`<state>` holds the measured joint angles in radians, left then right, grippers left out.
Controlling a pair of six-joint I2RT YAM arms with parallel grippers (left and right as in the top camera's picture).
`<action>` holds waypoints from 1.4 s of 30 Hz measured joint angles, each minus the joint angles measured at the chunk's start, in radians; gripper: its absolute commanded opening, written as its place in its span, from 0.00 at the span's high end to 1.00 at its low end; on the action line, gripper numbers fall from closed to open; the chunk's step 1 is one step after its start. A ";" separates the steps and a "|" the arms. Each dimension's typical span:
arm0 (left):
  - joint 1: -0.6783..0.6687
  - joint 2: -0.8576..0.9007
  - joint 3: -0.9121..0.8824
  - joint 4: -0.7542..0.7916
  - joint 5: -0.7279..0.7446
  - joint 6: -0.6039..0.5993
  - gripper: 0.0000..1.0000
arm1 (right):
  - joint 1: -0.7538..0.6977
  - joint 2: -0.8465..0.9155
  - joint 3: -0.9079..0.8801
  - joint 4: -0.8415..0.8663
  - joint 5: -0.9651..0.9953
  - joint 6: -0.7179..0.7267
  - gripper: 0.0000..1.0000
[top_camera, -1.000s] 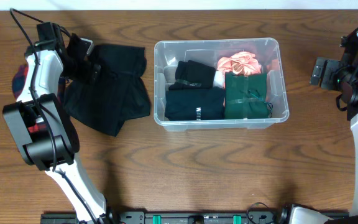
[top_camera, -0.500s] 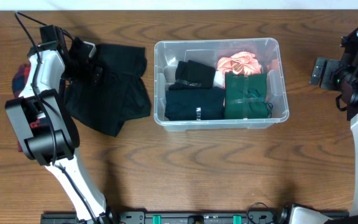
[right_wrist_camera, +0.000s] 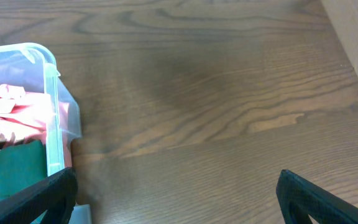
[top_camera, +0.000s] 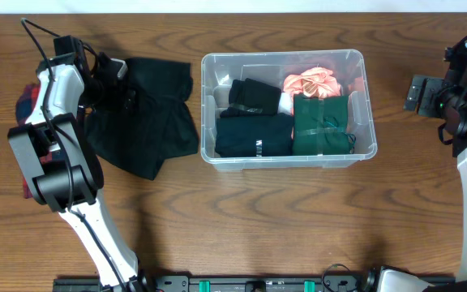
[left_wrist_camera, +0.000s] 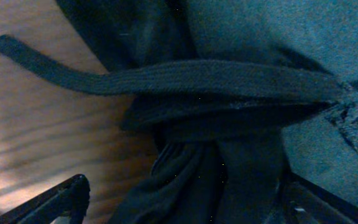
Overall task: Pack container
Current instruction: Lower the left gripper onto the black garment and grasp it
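Note:
The clear plastic container (top_camera: pixel 368 122) stands mid-table. It holds a black folded garment (top_camera: pixel 254 96), a dark navy one (top_camera: pixel 254 135), a green one (top_camera: pixel 321 123) and a pink cloth (top_camera: pixel 313 83). A loose black garment (top_camera: pixel 148 122) lies spread on the table left of it. My left gripper (top_camera: pixel 122 91) is low over that garment's upper left part. In the left wrist view the left gripper (left_wrist_camera: pixel 188 208) is open, with dark cloth and a flat black band (left_wrist_camera: pixel 185 78) between its fingers. My right gripper (top_camera: pixel 416 93) hovers right of the container, open and empty (right_wrist_camera: pixel 179 199).
A red and blue patterned cloth (top_camera: pixel 27 96) shows at the far left, partly behind the left arm. The container's corner (right_wrist_camera: pixel 51 124) is at the left of the right wrist view, with bare wood table (right_wrist_camera: pixel 229 112) beside it.
My left gripper has shifted slightly over the black garment's upper left part, and the cloth there has moved a little. The right arm and container are unchanged.

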<state>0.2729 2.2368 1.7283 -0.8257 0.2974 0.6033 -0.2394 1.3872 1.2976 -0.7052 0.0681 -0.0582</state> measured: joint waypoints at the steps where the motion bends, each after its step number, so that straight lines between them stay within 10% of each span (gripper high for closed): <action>1: 0.000 0.000 0.000 -0.008 0.003 0.000 0.04 | 0.000 0.000 0.000 0.000 0.000 0.000 0.01; 22: -0.013 0.001 0.001 -0.084 0.059 0.010 0.93 | 0.000 0.000 0.000 0.000 0.000 0.000 0.01; 42: -0.020 -0.023 0.058 -0.119 -0.003 0.023 0.94 | 0.000 0.000 0.000 0.000 0.000 0.000 0.01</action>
<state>0.2527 2.2143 1.7866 -0.9447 0.2943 0.6262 -0.2394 1.3872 1.2976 -0.7055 0.0681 -0.0582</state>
